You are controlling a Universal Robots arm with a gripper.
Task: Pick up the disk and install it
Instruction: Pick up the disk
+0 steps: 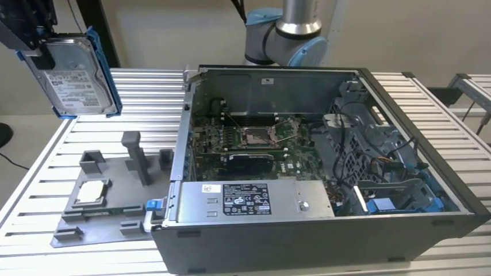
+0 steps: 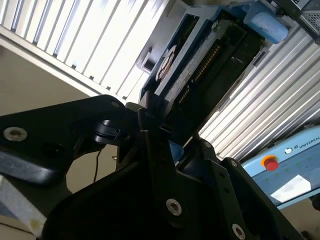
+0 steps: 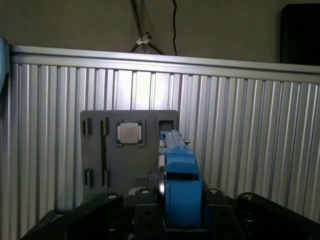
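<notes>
Counter [image 1: 138,98]: a work surface of parallel silver aluminium slats running across its whole width. Two items rest directly on it. Towards the exterior view's left, near the front edge, lies a flat grey fixture plate [image 1: 123,201] with raised posts and recessed pockets; the first wrist view shows the same plate [image 3: 127,170] lying flat on the slats of the counter [image 3: 250,130]. Just beside it, towards the exterior view's right, stands an open computer case [image 1: 307,244], its side panel off and its interior facing upward
</notes>
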